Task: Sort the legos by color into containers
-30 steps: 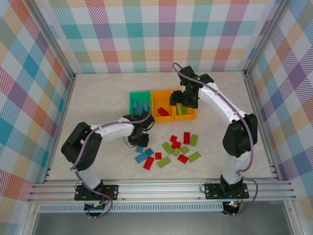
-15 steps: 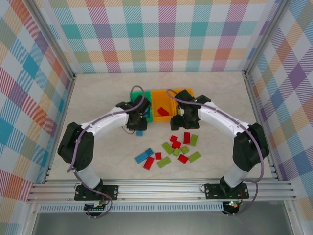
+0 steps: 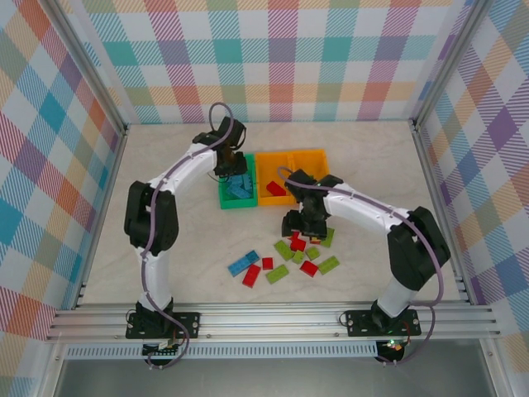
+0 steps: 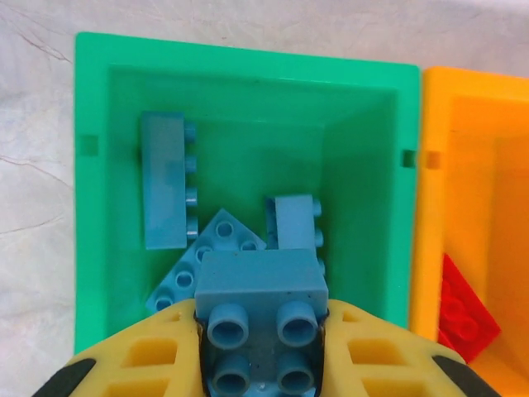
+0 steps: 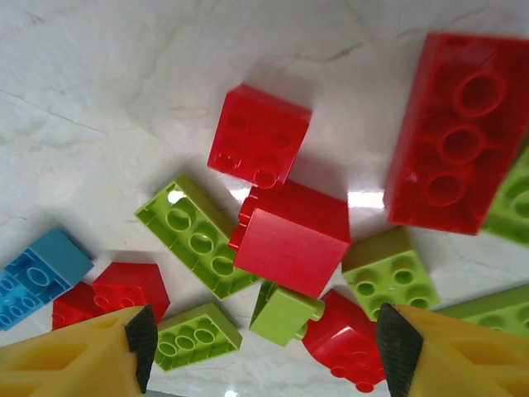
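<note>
My left gripper (image 3: 232, 168) hangs over the green bin (image 3: 223, 198) and is shut on a blue brick (image 4: 260, 285), studs toward the camera. Three more blue bricks (image 4: 169, 190) lie inside the green bin (image 4: 248, 62). My right gripper (image 3: 302, 227) is open just above the loose pile, with a red brick (image 5: 291, 237) and a small lime green brick (image 5: 285, 314) lying between its pads (image 5: 142, 343). More red and lime bricks (image 3: 309, 267) and two blue bricks (image 3: 243, 263) lie on the table.
Two orange bins stand right of the green one. The middle orange bin (image 3: 266, 165) holds a red brick (image 3: 275, 188); the right orange bin (image 3: 318, 155) is partly hidden by my right arm. Checkered walls close in the table on three sides.
The left arm has carried the blue brick from the table up over the green bin. The right arm has come from the right orange bin down to the loose pile.
</note>
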Controlling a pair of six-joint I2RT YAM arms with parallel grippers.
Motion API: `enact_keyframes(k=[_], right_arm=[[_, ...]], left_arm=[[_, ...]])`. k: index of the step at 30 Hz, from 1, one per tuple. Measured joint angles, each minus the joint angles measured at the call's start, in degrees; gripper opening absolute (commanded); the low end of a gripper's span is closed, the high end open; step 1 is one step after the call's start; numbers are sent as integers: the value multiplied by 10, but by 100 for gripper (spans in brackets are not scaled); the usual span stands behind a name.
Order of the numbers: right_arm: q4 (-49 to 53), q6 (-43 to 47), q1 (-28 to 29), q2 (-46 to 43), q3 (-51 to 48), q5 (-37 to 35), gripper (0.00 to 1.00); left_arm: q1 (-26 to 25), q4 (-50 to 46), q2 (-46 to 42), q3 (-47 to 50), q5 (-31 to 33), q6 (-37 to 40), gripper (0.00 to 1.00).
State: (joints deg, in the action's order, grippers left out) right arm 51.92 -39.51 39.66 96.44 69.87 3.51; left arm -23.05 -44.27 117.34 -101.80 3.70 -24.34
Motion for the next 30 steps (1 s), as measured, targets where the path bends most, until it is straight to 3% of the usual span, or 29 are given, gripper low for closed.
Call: enact_keyframes(k=[6, 15, 21, 30], right_arm=[[8, -10, 2, 42, 5, 2, 70], [17, -21, 2, 73, 14, 6, 69], [17, -21, 2, 89, 15, 7, 62], [26, -25, 2, 105, 39, 7, 36]], left_arm=[[1, -7, 23, -16, -2, -21, 29], [1, 0, 23, -27, -8, -46, 67], [1, 11, -7, -5, -9, -50, 74], [1, 38, -134, 82, -6, -59, 79]])
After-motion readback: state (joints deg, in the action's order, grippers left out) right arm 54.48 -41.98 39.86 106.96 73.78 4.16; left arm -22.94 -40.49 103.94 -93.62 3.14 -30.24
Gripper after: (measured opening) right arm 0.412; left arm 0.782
